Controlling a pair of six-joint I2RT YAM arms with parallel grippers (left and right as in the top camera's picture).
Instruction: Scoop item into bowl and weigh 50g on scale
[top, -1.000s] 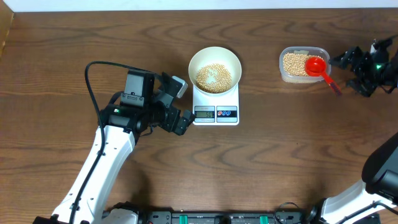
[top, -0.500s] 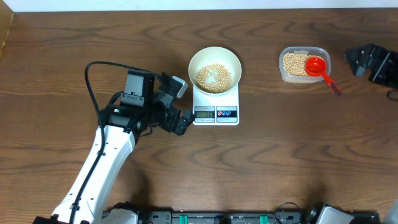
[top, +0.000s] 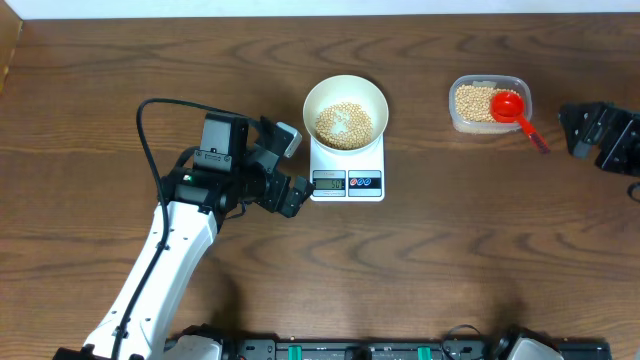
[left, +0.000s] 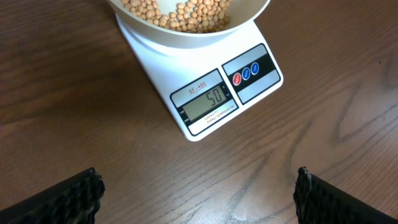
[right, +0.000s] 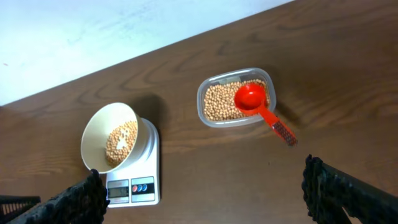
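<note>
Starting at the left: left gripper (top: 290, 167) sat low over the table (top: 450, 250), just beside the left edge of the scale (top: 348, 172), jaws spread fully wide and holding nothing. In the wrist view its fingers (left: 74, 196) flanked bare wood. Scale stood near table centre with the bowl (top: 313, 100) resting on its platform; the beans (top: 345, 122) lay in a shallow pile in the bowl's bottom. Display (left: 208, 103) read 50. Further right, well apart from the scale, a clear tub (top: 456, 115) held more beans, with a red scoop (top: 508, 104) resting head-first on them — handle out over the rim toward the right. Right gripper (top: 573, 131) hung at the far right edge, high above the table, apart from the scoop — jaws fully apart, empty
</note>
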